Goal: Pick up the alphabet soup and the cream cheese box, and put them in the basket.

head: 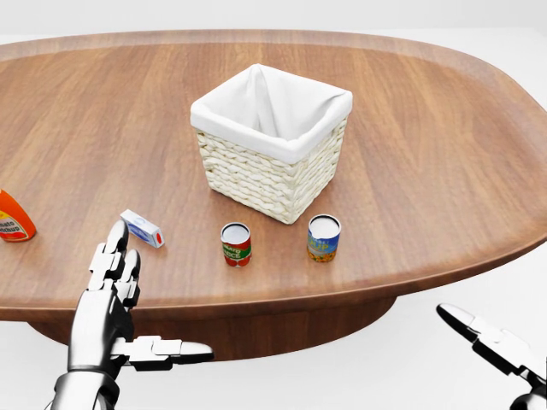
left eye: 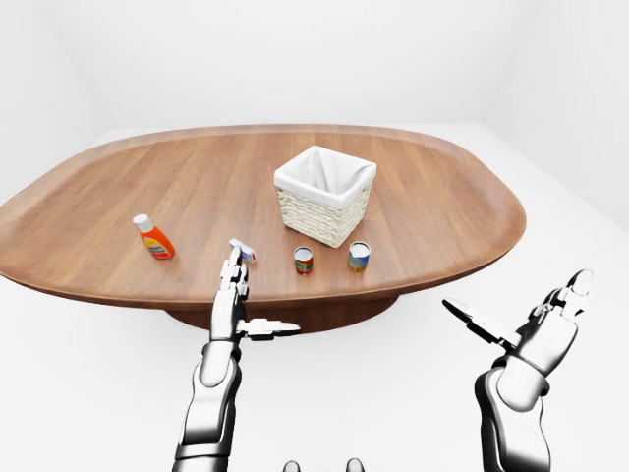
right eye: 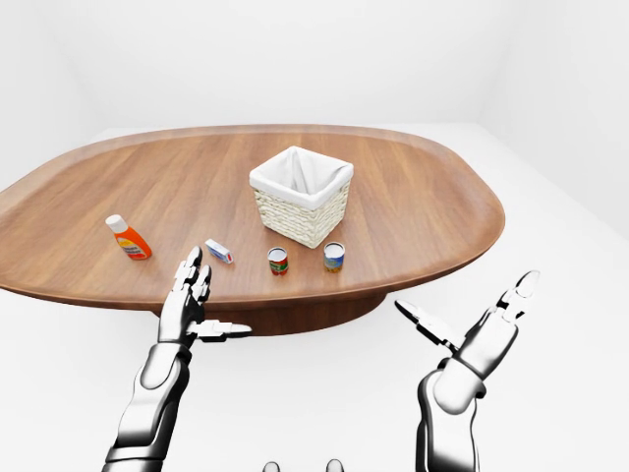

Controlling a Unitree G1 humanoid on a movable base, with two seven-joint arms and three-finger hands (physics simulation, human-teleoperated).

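Head view: the left hand [head: 111, 299] and right hand [right eye: 482, 339] hover splayed wide, holding nothing. Beyond, the cream cheese box [head: 142, 228] lies flat, long axis running upper-left to lower-right. The alphabet soup [head: 236, 244] stands upright below the basket [head: 272, 141].

Head view close, angled down on table [head: 427, 171], both eye views wider, sharing basket [left eye: 324, 195].

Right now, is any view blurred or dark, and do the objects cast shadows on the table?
Head view: sharp, evenly lit; the basket and both cans cast only faint soft shadows on the wooden table. Left-eye and right-eye views: equally bright, wider, objects small, no glare or blur.
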